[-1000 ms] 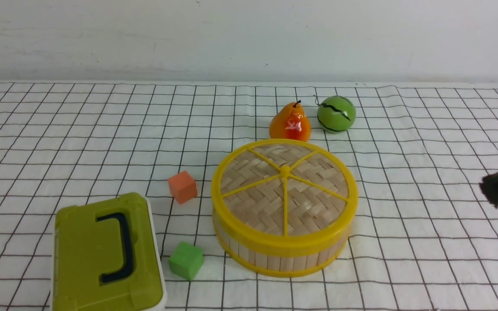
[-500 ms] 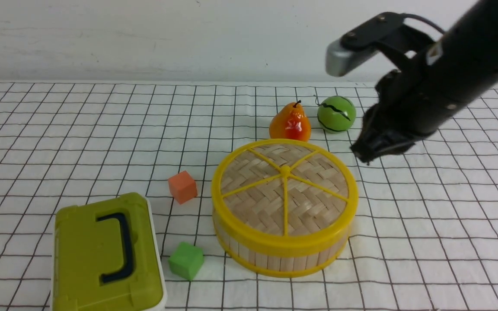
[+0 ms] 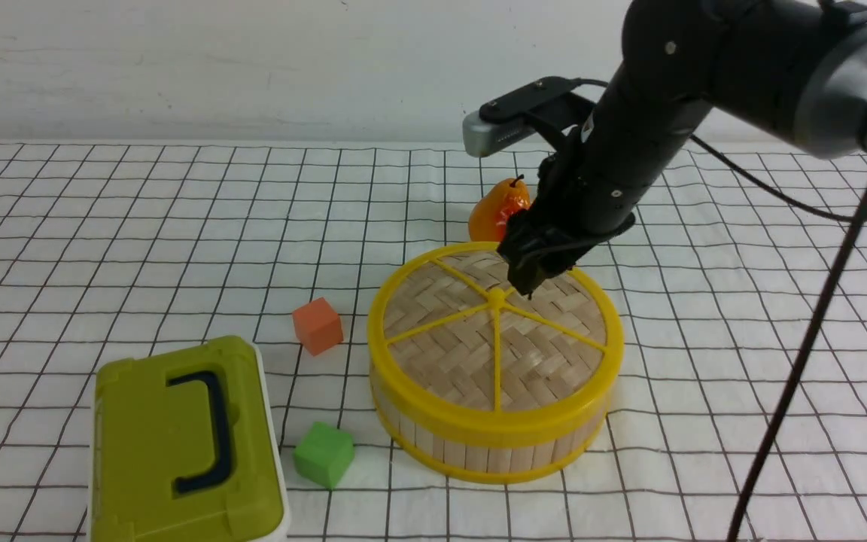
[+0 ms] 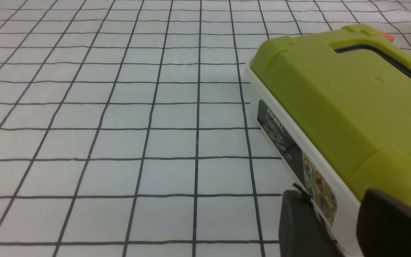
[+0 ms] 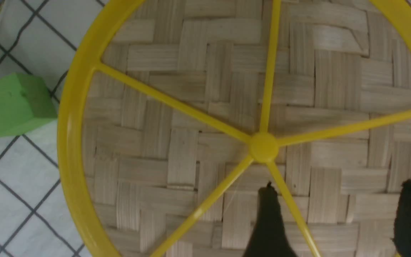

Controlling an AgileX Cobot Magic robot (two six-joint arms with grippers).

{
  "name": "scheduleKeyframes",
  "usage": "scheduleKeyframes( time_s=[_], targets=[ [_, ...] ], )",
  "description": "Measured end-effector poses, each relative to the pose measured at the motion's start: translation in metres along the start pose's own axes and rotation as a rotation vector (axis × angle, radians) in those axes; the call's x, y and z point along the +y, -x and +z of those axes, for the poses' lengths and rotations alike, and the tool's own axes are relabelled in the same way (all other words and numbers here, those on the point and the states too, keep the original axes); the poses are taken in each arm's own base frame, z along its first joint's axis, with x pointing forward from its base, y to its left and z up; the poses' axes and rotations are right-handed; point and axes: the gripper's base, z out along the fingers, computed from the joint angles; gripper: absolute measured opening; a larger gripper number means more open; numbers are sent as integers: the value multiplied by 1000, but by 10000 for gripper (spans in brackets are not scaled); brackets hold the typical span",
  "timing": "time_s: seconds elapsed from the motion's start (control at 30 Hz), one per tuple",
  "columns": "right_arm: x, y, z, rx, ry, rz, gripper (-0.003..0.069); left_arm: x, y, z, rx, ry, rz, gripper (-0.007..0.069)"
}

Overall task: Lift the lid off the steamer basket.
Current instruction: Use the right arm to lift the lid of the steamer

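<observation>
The lid (image 3: 479,354), woven pale bamboo with a yellow rim, yellow spokes and a centre knob (image 3: 497,297), sits flat on the steamer basket (image 3: 479,452), whose slat wall shows below the rim. My right gripper (image 3: 524,282) hangs just behind and right of the knob, close over the weave. In the right wrist view the lid (image 5: 177,150) fills the picture and my right gripper (image 5: 337,185) is open, its fingers wide apart over one spoke with nothing held. In the left wrist view my left gripper (image 4: 334,194) shows a gap between its fingers and holds nothing.
An olive-green box with a dark handle (image 3: 155,452) stands at the front left, close beside my left gripper (image 4: 334,92). An orange cube (image 3: 317,325) and a green cube (image 3: 323,454) lie left of the basket. An orange pear (image 3: 490,218) stands behind it, partly hidden by the right arm.
My right arm swung in from the right edge and came down over the lid's centre. Its jaws went from shut to wide open. The lid, basket and left arm stayed put.
</observation>
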Motion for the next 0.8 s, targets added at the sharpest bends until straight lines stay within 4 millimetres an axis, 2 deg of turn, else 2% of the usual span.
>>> scheduleKeyframes(
  time_s=[0.2, 0.47, 0.6, 0.7, 0.8],
  targets=[
    [0, 6, 22, -16, 41, 42, 436, 0, 0, 0, 0, 0, 0, 240],
    [7, 8, 38, -14, 51, 32, 396, 0, 0, 0, 0, 0, 0, 240],
    [11, 9, 39, -12, 42, 13, 274, 0, 0, 0, 0, 0, 0, 240],
    [14, 9, 38, -5, 44, 4, 104, 0, 0, 0, 0, 0, 0, 240],
    [14, 9, 36, -3, 40, 2, 99, 0, 0, 0, 0, 0, 0, 239]
  ],
)
